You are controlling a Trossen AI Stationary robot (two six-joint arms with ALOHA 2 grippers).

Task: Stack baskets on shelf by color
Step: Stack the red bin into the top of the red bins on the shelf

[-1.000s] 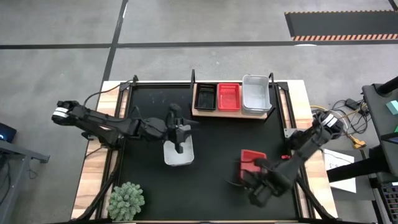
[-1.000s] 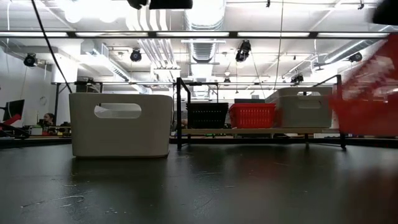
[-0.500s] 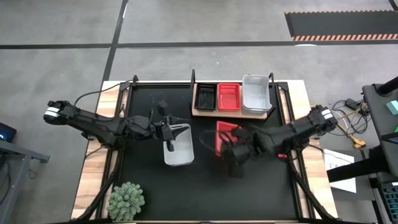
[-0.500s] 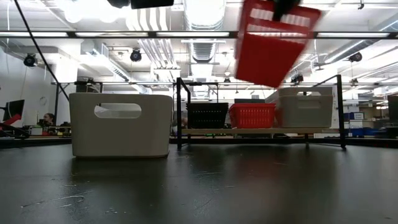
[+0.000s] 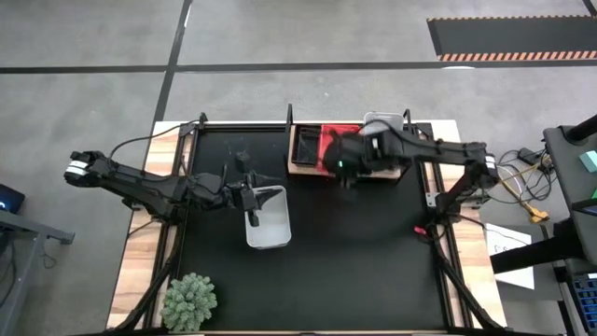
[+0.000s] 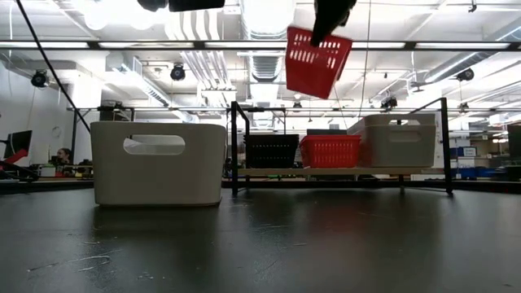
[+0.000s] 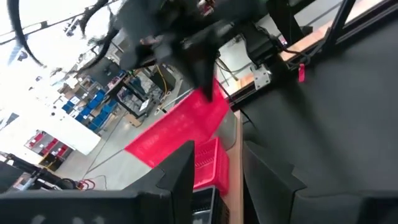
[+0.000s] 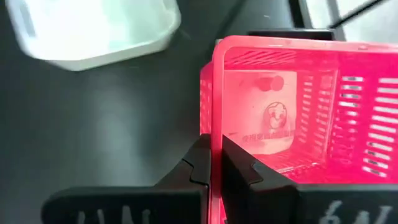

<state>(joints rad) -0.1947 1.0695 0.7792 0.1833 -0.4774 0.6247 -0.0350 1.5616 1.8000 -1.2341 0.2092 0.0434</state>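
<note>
Right gripper [image 8: 214, 165]: fingers pinched on rim wall of carried red basket [image 6: 317, 61]; basket hangs tilted in air, directly above red basket on shelf [image 6: 330, 150]. Judged next move: descend, level, nest onto it.
Shelf [image 5: 303, 169]: holds black basket [image 6: 271, 150], red basket, white basket [image 6: 401, 140] in row.
Left gripper [image 5: 254, 202]: fingers spread, at rim of white basket on mat [image 5: 269, 219], well apart from shelf.

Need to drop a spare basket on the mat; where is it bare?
Bare mat lies right of the white basket and between it and the plant. Crowded: the shelf, where the right gripper holds a red basket.
</note>
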